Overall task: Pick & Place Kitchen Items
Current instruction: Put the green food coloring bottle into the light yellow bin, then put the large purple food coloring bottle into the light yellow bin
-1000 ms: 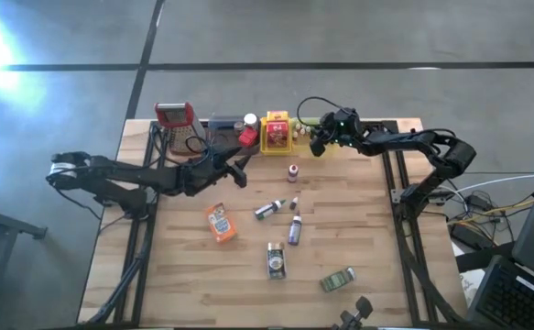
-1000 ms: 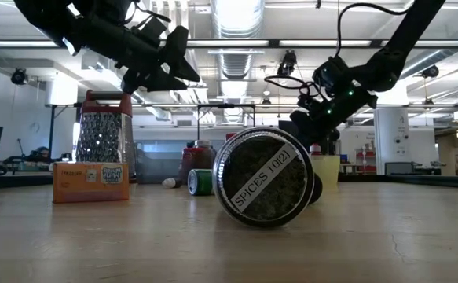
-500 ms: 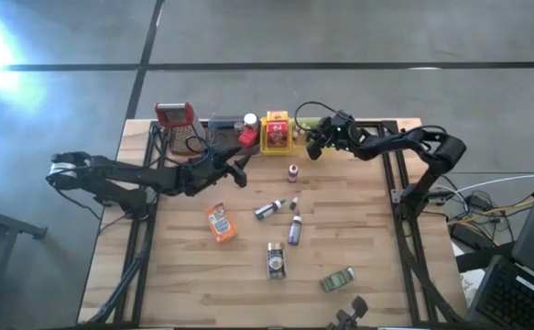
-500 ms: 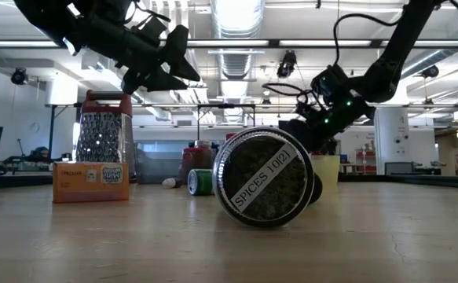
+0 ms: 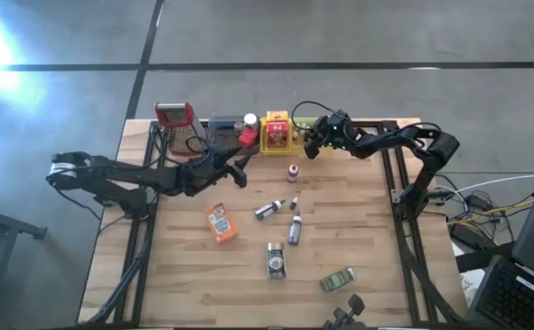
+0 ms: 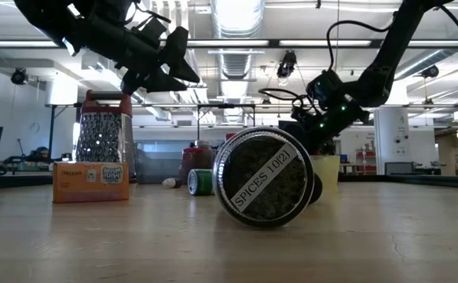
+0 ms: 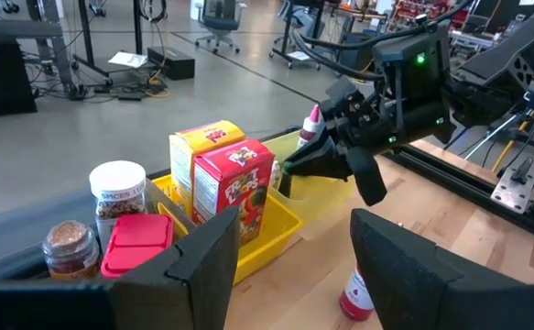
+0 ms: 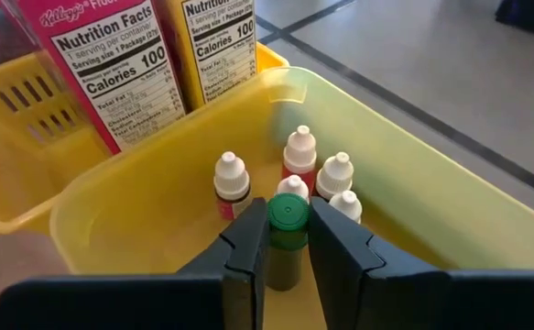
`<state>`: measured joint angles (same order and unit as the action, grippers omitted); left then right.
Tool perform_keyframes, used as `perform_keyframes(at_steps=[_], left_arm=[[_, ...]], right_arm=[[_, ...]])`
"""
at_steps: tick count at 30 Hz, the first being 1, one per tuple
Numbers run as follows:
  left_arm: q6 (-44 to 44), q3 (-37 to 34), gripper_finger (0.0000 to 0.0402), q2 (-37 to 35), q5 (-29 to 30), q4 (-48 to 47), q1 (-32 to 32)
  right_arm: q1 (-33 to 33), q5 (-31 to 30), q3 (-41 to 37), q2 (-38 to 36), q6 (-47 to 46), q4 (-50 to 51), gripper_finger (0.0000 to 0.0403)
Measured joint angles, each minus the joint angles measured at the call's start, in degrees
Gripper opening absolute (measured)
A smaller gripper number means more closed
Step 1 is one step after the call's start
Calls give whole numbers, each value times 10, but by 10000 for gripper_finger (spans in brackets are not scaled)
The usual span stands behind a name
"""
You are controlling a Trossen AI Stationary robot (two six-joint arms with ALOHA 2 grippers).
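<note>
My right gripper [image 8: 288, 246] is at the table's far edge [image 5: 310, 144], shut on a green-capped bottle [image 8: 288, 220] over a yellow-green tray [image 8: 147, 225]. Several white-capped bottles [image 8: 300, 148] stand upright on the tray's floor. My left gripper [image 5: 241, 170] hangs open above the table's middle [image 7: 294, 270], touching nothing. On the wood lie a red-capped bottle [image 5: 292, 171], three more bottles [image 5: 268, 209] [image 5: 294, 229], an orange packet [image 5: 219, 222], a tin [image 5: 275, 259] and a green tin [image 5: 337, 279]. A round spice tin [image 6: 264, 177] rests on its side. My right gripper pinches the green-capped bottle between its two fingers [image 8: 248, 247], by the cap [image 8: 288, 213]. The fingers slant down from the table's right. The bottle stands upright in the hold inside the tray; whether its base touches the tray floor is hidden.
A yellow tray [image 5: 277, 145] with two cereal boxes [image 7: 234, 179] stands left of the yellow-green tray. Further left are a spice jar [image 7: 118, 188], a red-lidded item [image 7: 138, 243] and the red-topped grater [image 5: 175, 119]. Bare wood lies along the table's near left and right.
My right gripper has moved toward the table's left along the far edge and a little down, carrying the green-capped bottle over the yellow-green tray. My left arm has kept still.
</note>
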<state>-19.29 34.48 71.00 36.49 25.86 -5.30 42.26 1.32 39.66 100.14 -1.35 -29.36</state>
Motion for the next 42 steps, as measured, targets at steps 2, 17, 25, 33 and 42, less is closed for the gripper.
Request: perform_keyframes(at_steps=[2, 17, 25, 33, 42], left_arm=[[0, 0, 216, 0, 0, 0, 0], [1, 1, 216, 0, 0, 2, 0], [3, 1, 216, 0, 0, 2, 0], [4, 1, 216, 0, 0, 2, 0], [20, 1, 216, 0, 0, 2, 0]], right_arm=[[0, 0, 0, 1, 0, 0, 61], [0, 1, 0, -5, -3, 17, 129], [0, 0, 0, -53, 6, 27, 154], [-3, 1, 0, -151, 15, 56, 164], [-38, 3, 0, -301, 29, 100, 172]])
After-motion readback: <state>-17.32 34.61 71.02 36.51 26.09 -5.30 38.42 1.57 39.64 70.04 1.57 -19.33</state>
